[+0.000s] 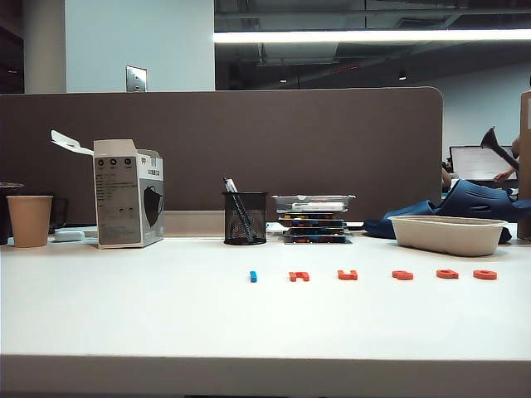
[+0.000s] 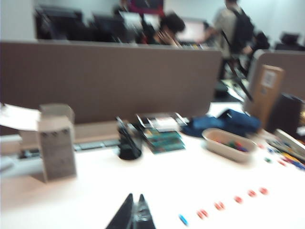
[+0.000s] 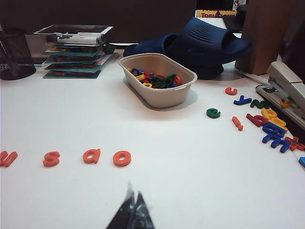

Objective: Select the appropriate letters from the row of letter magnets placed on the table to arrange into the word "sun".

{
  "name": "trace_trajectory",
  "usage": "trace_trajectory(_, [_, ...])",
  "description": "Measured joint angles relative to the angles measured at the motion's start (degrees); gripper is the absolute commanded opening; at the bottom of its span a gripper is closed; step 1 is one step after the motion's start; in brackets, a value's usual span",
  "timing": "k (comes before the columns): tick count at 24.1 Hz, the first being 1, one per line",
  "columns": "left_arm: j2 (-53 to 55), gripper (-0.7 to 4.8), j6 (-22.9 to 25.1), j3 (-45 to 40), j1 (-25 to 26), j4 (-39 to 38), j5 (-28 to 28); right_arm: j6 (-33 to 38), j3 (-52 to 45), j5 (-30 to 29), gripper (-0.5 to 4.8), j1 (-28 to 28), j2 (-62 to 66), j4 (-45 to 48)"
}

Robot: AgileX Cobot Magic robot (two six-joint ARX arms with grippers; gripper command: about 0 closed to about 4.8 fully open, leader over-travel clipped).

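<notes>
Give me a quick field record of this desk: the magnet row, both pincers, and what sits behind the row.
row: six letter magnets in a line on the white table, untouched
colours: one blue magnet at the left end, five orange-red
left pincer: shut, above the table, short of the row
right pincer: shut, above the table, near the o magnet
behind the row: mesh pen cup, beige tray

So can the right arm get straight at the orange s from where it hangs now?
Probably yes. The right gripper, shut, hovers above bare table, near the o, with the a and s lying flat beside it.
</notes>
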Motion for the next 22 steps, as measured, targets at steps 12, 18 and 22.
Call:
trace_trajectory(12, [32.8, -0.05, -2.5, 40.3, -2.9, -27.0, 13.1, 0.0, 0.0, 0.0, 0.0, -0.1, 0.0, 0.0])
trace_trajectory(18, [43.0, -0.05, -18.7, 47.4, -25.5, -27.8, 2.5, 0.0, 0.0, 2.1, 0.0, -0.2, 0.0, 0.0])
trace_trajectory(22, [49.6, -0.05, -27.6, 47.5, -39.6, -27.7, -15.0, 0.0, 0.0, 4.0, -0.01, -0.2, 0.0, 0.0])
